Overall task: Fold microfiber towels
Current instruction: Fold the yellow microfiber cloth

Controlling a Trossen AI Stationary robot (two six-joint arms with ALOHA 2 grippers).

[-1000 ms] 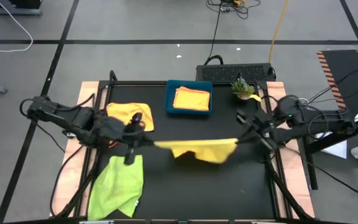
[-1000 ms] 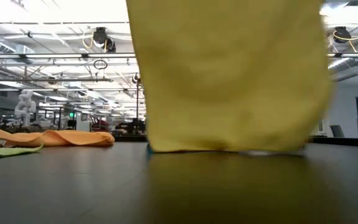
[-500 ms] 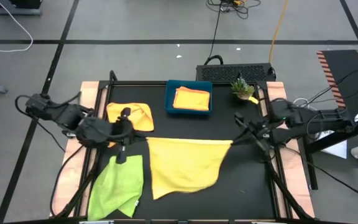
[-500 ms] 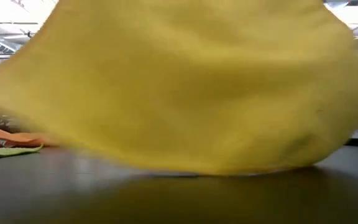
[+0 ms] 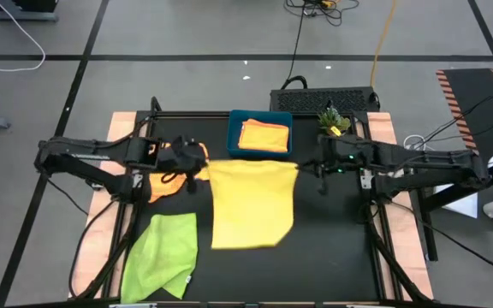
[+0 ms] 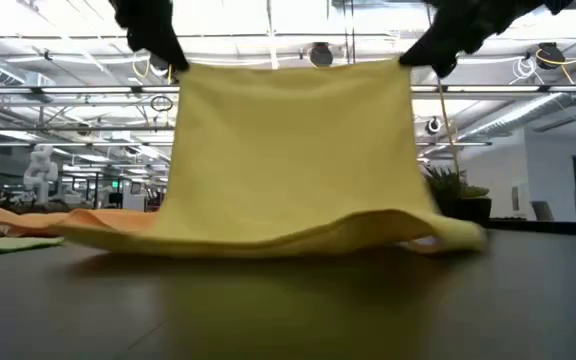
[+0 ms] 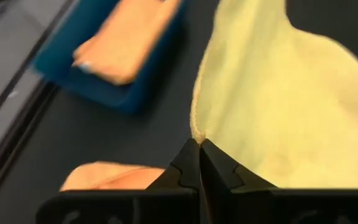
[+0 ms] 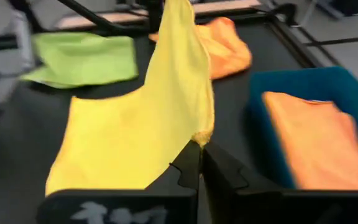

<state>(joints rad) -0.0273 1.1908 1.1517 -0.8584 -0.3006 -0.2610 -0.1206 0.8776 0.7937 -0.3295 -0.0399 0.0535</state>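
Observation:
A yellow microfiber towel [image 5: 253, 205] is held up by its two far corners. My left gripper [image 5: 202, 168] is shut on the far left corner and my right gripper [image 5: 305, 168] on the far right one. In the low view the towel [image 6: 293, 150] hangs as a sheet between them, and its lower part lies on the table toward the near edge. An orange towel [image 5: 178, 161] lies crumpled under my left arm. A lime green towel [image 5: 163, 255] lies flat at the near left. Another orange towel [image 5: 264, 135] lies folded in the blue tray [image 5: 234, 137]. My left gripper pinches the yellow towel's far left corner [image 7: 195, 132] between its two fingertips, slanting down from the table's left. The corner is lifted; the cloth falls away below, its near part on the table. My right gripper pinches the far right corner [image 8: 202, 138] between its fingertips, coming nearly level from the table's right. That corner is also lifted, and the top edge [image 6: 293, 66] runs almost straight between the two grippers.
The blue tray stands just beyond the held edge, at the table's far middle. A small potted plant [image 5: 334, 120] stands at the far right. Bare black tabletop [image 5: 336, 239] lies to the right of the yellow towel.
Both grippers, still shut on the corners, have gone toward the far edge and down, tipping further downward. The yellow towel, hanging as a sheet a second ago, swung out toward the near edge and now lies with its near part on the table.

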